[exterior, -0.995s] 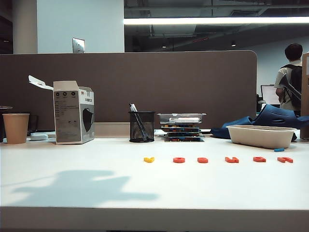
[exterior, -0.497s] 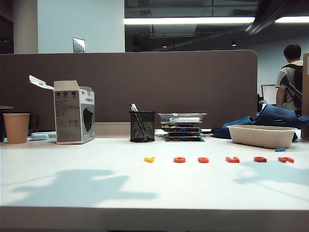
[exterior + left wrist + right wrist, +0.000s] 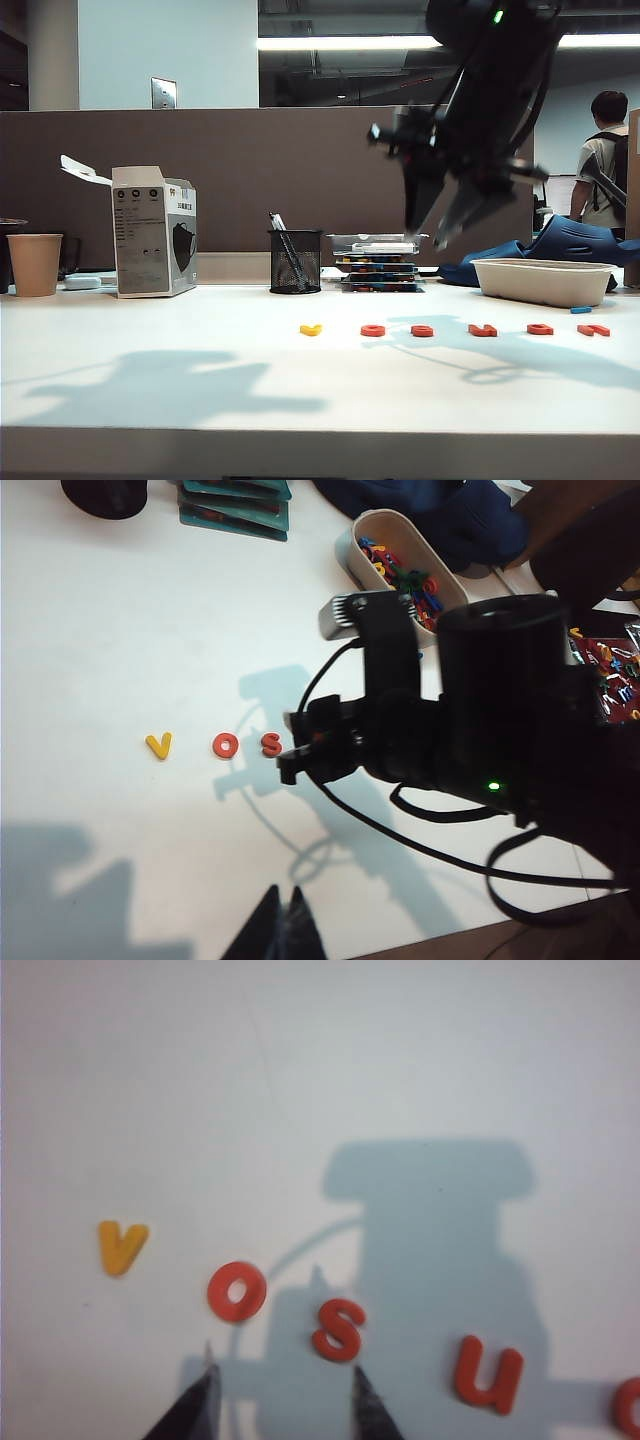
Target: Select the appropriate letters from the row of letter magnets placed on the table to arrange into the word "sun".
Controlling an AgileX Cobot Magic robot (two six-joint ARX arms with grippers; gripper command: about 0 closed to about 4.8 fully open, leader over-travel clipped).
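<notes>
While hanging well above the white table (image 3: 150,330) with fingers apart and holding nothing, right gripper (image 3: 283,1400) sits nearest the S (image 3: 338,1329), just past its tips and a touch toward the U (image 3: 488,1374) side. Probably S first (guessing). Row of six (image 3: 452,330) lies flat: yellow V (image 3: 121,1245), O (image 3: 237,1291), then S, U. Left gripper (image 3: 281,930) parked off to the side, looks closed, nowhere near.
</notes>
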